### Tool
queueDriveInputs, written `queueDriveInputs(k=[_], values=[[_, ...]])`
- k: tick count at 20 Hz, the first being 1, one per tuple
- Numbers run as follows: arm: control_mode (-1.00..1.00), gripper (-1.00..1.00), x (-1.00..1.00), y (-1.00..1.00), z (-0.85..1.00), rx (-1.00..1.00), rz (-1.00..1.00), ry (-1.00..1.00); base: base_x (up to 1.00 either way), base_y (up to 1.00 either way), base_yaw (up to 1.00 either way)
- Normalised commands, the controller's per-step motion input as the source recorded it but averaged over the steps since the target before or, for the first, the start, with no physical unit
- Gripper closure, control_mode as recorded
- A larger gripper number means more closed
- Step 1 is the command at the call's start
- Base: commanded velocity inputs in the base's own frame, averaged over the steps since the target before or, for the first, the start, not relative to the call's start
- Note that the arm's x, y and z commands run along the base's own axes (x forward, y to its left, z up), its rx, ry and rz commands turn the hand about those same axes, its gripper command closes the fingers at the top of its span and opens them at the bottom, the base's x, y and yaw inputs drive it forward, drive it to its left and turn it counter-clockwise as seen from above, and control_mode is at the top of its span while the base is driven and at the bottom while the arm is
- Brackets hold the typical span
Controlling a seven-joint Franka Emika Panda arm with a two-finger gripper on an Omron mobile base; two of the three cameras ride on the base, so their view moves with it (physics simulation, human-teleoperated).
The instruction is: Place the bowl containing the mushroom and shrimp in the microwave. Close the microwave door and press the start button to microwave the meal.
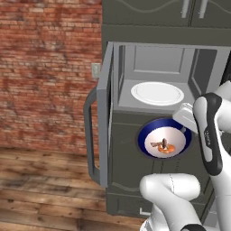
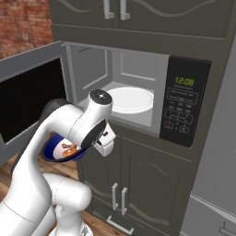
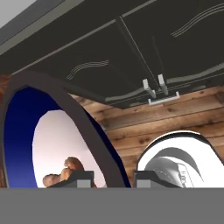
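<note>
The dark blue bowl [image 1: 149, 135] with its white inside hangs in the air just below the microwave's [image 1: 158, 63] open mouth, in front of the dark cabinet. My gripper [image 1: 182, 127] is shut on its right rim. In the hand view the rim [image 3: 87, 131] runs between the fingertips [image 3: 78, 177]. Inside lie the orange shrimp [image 1: 165, 150] and the brownish mushroom [image 1: 157, 145]. The white turntable plate [image 1: 157, 93] is bare. The microwave door [image 1: 104, 113] stands wide open to the left, with its bar handle [image 1: 89, 135] facing out. The black keypad panel [image 2: 184, 106] reads 12:08.
A brick wall [image 1: 45, 67] and wooden floor [image 1: 40, 189] lie to the left of the door. Dark cabinet doors with grey handles [image 2: 118, 197] sit below the microwave. My own white arm [image 2: 69, 133] crosses in front of the bowl [image 2: 51, 148] in the right base view.
</note>
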Motion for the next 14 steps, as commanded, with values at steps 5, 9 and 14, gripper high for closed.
queueDriveInputs(k=[5, 9, 14], values=[[-1.00, 1.00, 0.00, 0.00, 0.00, 0.00, 0.00, 0.00, 0.00, 0.00, 0.00], [-1.00, 1.00, 0.08, 0.00, 0.00, 0.00, 0.00, 0.00, 0.00, 0.00, 0.00], [-1.00, 1.00, 0.10, 0.00, -0.03, 0.05, 0.00, -0.02, 0.00, 0.00, 0.00]])
